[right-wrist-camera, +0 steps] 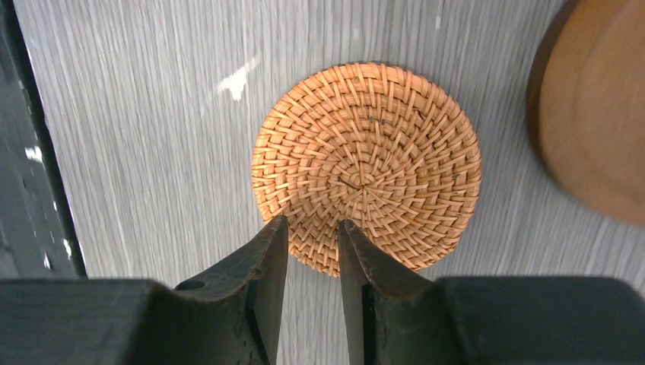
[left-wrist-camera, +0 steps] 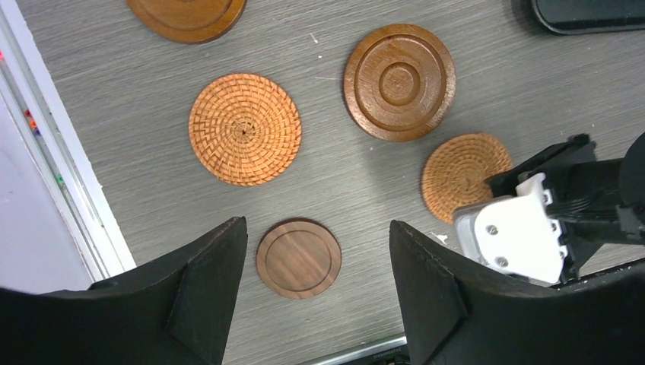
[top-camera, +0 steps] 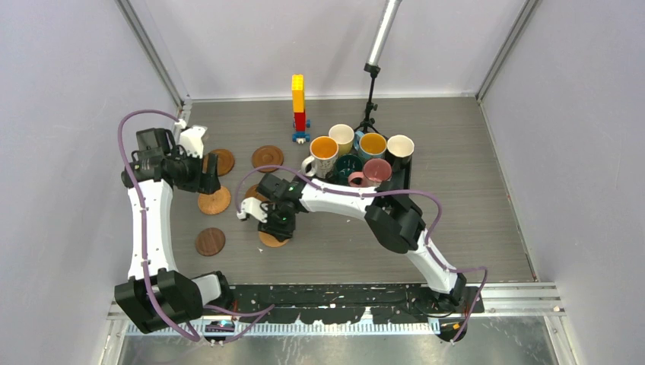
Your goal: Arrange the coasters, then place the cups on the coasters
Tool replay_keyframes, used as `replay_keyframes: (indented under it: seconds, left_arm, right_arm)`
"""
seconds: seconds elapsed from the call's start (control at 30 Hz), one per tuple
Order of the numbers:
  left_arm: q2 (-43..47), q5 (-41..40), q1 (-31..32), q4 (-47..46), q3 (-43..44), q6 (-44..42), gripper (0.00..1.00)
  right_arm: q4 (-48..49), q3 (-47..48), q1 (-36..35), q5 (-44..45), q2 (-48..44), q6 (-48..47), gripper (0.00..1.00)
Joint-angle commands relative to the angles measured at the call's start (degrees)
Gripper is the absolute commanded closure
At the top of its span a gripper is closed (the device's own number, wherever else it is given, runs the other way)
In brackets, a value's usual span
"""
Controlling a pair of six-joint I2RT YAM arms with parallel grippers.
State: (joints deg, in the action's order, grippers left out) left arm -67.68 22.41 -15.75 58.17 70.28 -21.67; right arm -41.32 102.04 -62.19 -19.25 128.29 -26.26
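You had the coasters (top-camera: 214, 201) lying apart on the worktop (top-camera: 471, 190), left of centre, none bearing a cup. The cups (top-camera: 324, 148) stood bunched at the rear right. Your right tool (right-wrist-camera: 313, 228) stood nearly closed at the near rim of a woven coaster (right-wrist-camera: 365, 163); whether it pinched the weave could not be told. Your left tool (left-wrist-camera: 317, 223) hung released above the left woven coaster. Judgement: arranging unfinished, cup placement not begun.

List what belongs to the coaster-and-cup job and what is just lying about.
Belongs to the job:
woven coasters
glossy wooden coasters
dark coaster
mugs, six in all

Just lying about:
brick tower
black tray
lamp stand
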Motion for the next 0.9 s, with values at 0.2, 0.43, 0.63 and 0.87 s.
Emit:
replay_keyframes:
  seconds: [0.2, 0.43, 0.63, 0.87]
  left_arm:
    - [0.2, 2.3, -3.5, 2.2, 2.1, -3.1, 0.30]
    - [0.9, 3.1, -5.1, 3.3, 1.8, -4.7, 0.30]
    - [1.5, 3.6, -5.4, 3.4, 1.4, -5.4, 0.30]
    - [1.5, 4.6, -5.4, 2.8, 0.4, -5.1, 0.29]
  right_arm:
    - [4.3, 6.3, -3.9, -3.8, 9.3, 2.4, 0.63]
    - [2.5, 6.7, -5.1, -5.6, 9.0, 1.9, 0.64]
    - [2.8, 5.0, -5.3, -4.6, 6.8, 2.7, 0.64]
    - [6.4, 5.7, -4.8, -0.8, 3.9, 5.5, 0.61]
